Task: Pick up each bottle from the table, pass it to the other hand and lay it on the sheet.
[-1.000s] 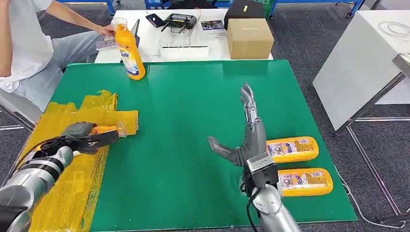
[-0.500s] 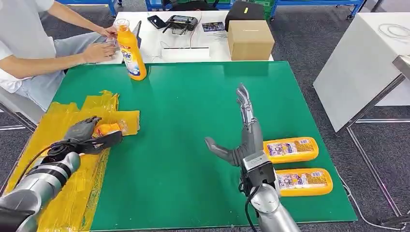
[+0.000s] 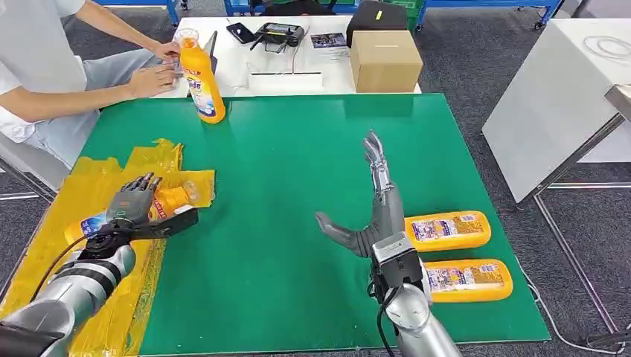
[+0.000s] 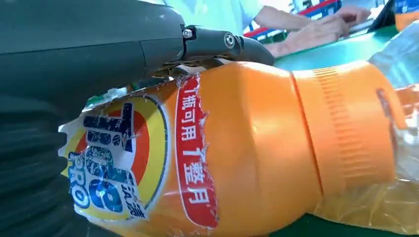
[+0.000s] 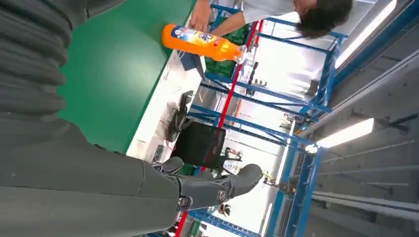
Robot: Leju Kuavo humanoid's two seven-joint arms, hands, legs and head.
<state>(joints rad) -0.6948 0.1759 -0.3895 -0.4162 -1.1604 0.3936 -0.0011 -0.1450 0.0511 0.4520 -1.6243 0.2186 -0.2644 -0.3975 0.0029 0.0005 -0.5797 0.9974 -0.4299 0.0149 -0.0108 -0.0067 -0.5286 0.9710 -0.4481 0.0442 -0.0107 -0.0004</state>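
The left robot hand (image 3: 134,202) is resting over an orange bottle (image 3: 165,201) that is lying on the yellow sheet (image 3: 111,297) at the left side of the green bench (image 3: 283,171). The right robot hand (image 3: 372,212) is hovering over the bench with its fingers spread, holding nothing. Two bottles (image 3: 449,229) (image 3: 470,280) are lying just beside it. A person's hand (image 3: 152,78) is resting near an upright bottle (image 3: 201,83) at the far edge.
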